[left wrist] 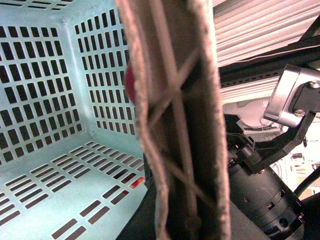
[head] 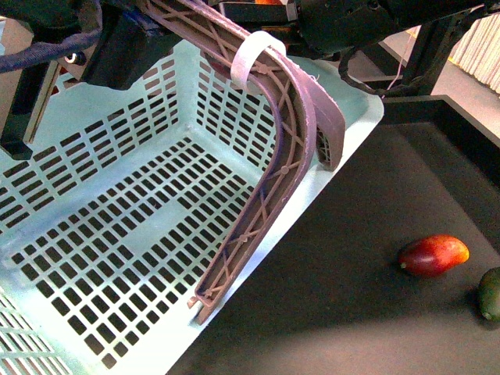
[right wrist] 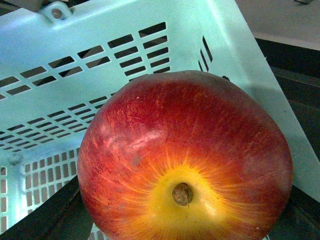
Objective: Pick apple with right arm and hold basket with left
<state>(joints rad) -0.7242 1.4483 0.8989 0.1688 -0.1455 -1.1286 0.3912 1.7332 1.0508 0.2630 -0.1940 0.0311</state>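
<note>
The left claw (head: 129, 39) is closed on the raised swing handle (head: 293, 148) of the basket (head: 348, 144). Its fingers are hidden, but the ribbed brownish-purple bar is held up at the claw and fills the middle of the left wrist view. A white band (head: 254, 56) is wrapped round the handle just below this claw, on the side toward the right claw (head: 344, 23). The pale mint-blue basket is tilted beneath the left claw, with its slotted floor and walls turned toward the front camera. Whether its base rests on the table (head: 351, 312) cannot be told.

The right claw is placed just beyond the handle, near the left claw, above the basket's far corner. Its fingers are not shown, yet the apple (right wrist: 185, 160) is gripped by it. The apple is held close before the right wrist camera, with its stem and yellow patch turned to the lens. The basket's rim and slotted wall are seen behind the apple.

On the black table, well below and apart from the right claw, an elongated dark red fruit (head: 433, 255) is laid. A dark green fruit (head: 491, 293) is laid near it, farther out from both claws and cut by the picture's edge.
</note>
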